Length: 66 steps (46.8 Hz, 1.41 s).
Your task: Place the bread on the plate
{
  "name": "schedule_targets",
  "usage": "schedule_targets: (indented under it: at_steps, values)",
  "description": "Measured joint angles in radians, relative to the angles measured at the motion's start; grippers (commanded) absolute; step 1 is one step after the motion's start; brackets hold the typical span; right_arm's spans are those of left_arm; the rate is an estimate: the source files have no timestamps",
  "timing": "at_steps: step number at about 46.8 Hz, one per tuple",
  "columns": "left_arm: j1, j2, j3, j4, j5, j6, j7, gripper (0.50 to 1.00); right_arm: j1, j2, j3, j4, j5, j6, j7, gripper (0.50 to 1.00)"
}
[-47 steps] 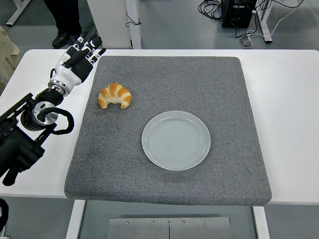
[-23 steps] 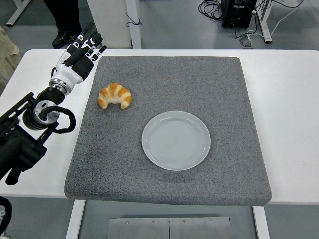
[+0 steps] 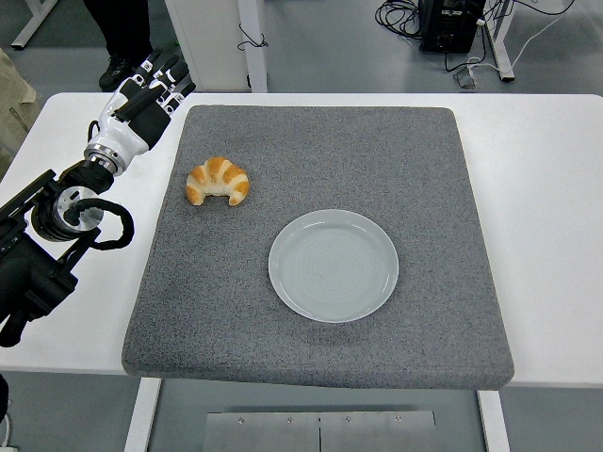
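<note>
Drawing back toward the table's (image 3: 546, 188) far-left corner, the left hand (image 3: 141, 99) is hovering with fingers extended, gripping nothing. Bread (image 3: 217, 180) is lying on the grey mat (image 3: 320, 141) to the hand's near right, plate (image 3: 333, 266) farther beyond.

One croissant (image 3: 218, 181), one plate (image 3: 333, 265), one grey mat (image 3: 377, 151), one white table (image 3: 546, 188), one robot hand (image 3: 137, 108)

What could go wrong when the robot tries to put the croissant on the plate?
The left robot hand is off to the side of the croissant, so it might nudge it along the grey mat rather than grab it. The croissant is curved, so it may slip. The plate looks smooth and could slide.
</note>
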Motion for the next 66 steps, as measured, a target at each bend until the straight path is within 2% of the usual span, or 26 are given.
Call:
schedule_targets:
  at_steps: [8, 18, 32, 45, 58, 66]
  values:
    - [0.010, 0.043, 0.004, -0.092, 0.004, -0.002, 0.000, 0.980, 0.000, 0.000, 0.000, 0.000, 0.000, 0.000, 0.000, 1.000]
    - [0.021, 0.081, 0.008, -0.149, 0.037, 0.000, -0.002, 0.980, 0.000, 0.000, 0.000, 0.000, 0.000, 0.000, 0.000, 1.000]
    - [0.035, 0.152, 0.007, -0.249, 0.271, 0.029, -0.006, 0.980, 0.000, 0.000, 0.000, 0.000, 0.000, 0.000, 0.000, 1.000]
    - [0.023, 0.224, 0.113, -0.339, 0.653, 0.156, 0.001, 0.980, 0.000, 0.000, 0.000, 0.000, 0.000, 0.000, 0.000, 1.000]
    - [0.028, 0.264, 0.125, -0.380, 0.962, 0.177, 0.009, 0.980, 0.000, 0.000, 0.000, 0.000, 0.000, 0.000, 0.000, 1.000]
    - [0.014, 0.293, 0.191, -0.380, 1.076, 0.177, 0.009, 0.978, 0.000, 0.000, 0.000, 0.000, 0.000, 0.000, 0.000, 1.000]
